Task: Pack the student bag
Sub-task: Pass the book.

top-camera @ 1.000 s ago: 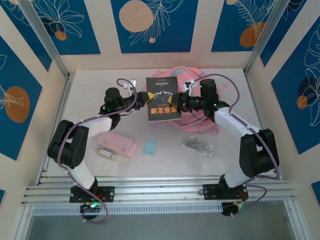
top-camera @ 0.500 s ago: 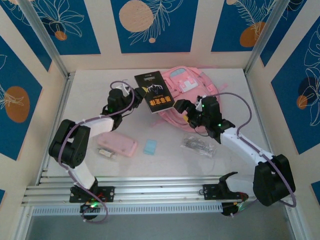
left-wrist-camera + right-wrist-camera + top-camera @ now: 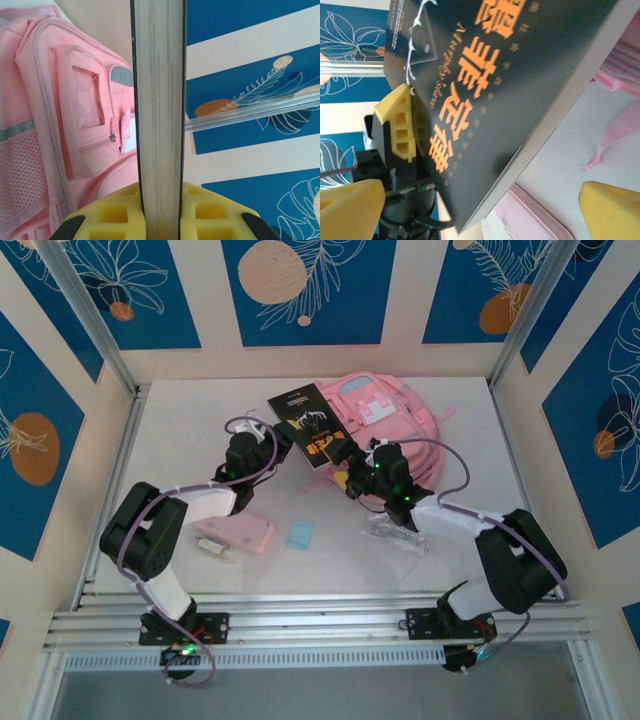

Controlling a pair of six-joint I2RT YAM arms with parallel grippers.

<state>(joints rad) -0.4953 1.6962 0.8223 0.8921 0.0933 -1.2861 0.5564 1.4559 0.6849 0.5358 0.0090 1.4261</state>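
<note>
The book [image 3: 311, 424] covers the left part of the student bag [image 3: 392, 410], which lies at the far middle of the surface [image 3: 180, 440]; the right arm [image 3: 450, 520] hides the bag's near edge. The left end effector [image 3: 160, 212] pinches the book's page edge, forearm angled toward the bag; the right end effector [image 3: 349, 478] is spread, 2 fingers apart just beside the book's near corner.

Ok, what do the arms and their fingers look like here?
The left arm and right arm have black joints, white links and looping purple cables. The fingers are yellow blocks with square cut-outs on black mounts.
</note>
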